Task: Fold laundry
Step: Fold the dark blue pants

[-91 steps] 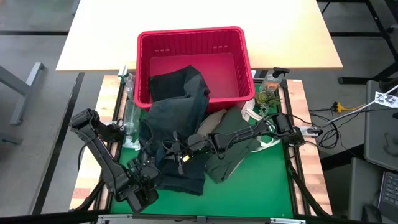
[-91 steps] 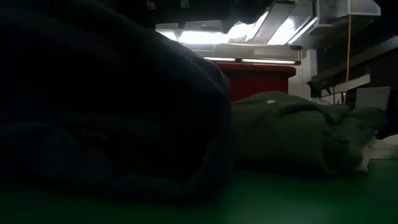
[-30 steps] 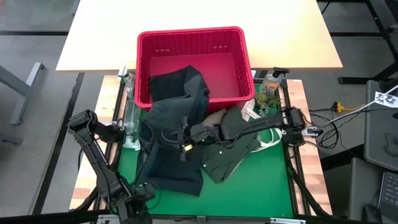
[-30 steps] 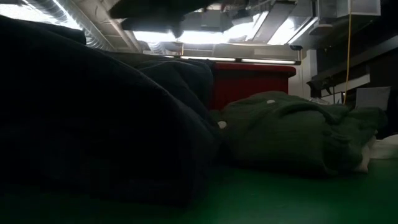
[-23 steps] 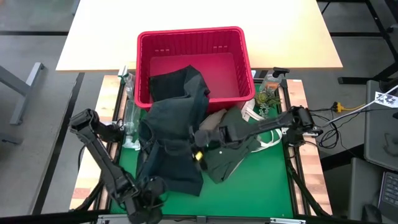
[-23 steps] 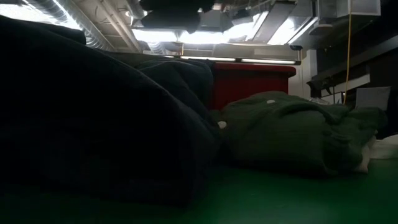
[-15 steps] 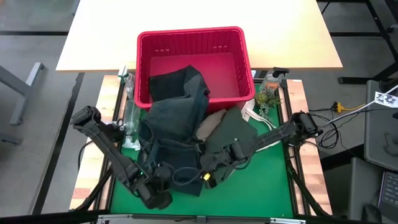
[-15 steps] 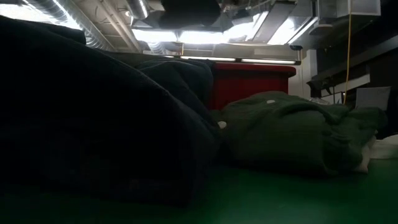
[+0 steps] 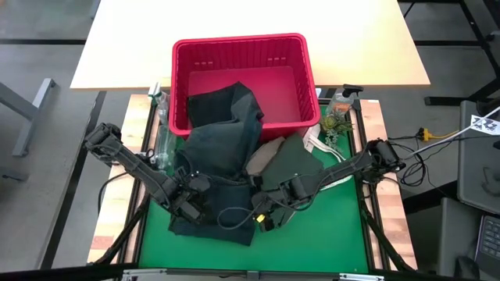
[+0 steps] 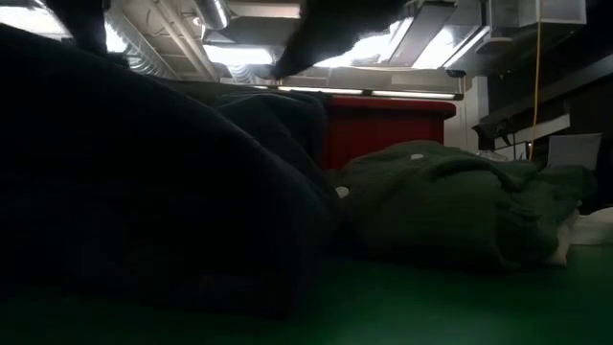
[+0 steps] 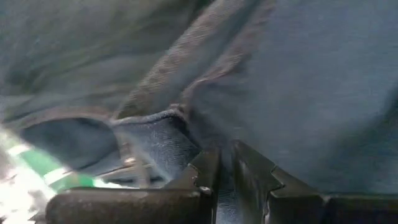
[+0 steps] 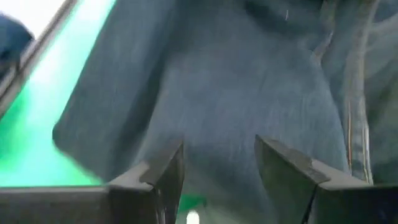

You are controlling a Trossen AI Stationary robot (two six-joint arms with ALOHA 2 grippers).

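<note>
Now left gripper (image 11: 225, 168) pinching jeans (image 9: 215, 148) fold, fingers nearly together; right gripper (image 12: 217, 168) spread above denim, nothing held

Jeans (image 9: 215, 156) dark blue denim; shirt (image 9: 293, 168) olive green; basket (image 9: 244, 48) red, slatted; mat (image 9: 328, 230) bright green; table (image 9: 250, 19) pale cream.

left gripper (image 9: 190, 204): on the near left part of the jeans (image 9: 216, 160), fingers (image 11: 205, 171) nipped on a fold of the denim.
right gripper (image 9: 262, 218): to the right of the left gripper, at the jeans' near right edge, fingers (image 12: 165, 171) apart above the cloth.
jeans: run from both grippers away into the basket (image 9: 234, 48).
buttoned shirt (image 9: 293, 168): just right of the jeans, beyond the right gripper.
bottle (image 9: 341, 101): far right, beside the basket.
</note>
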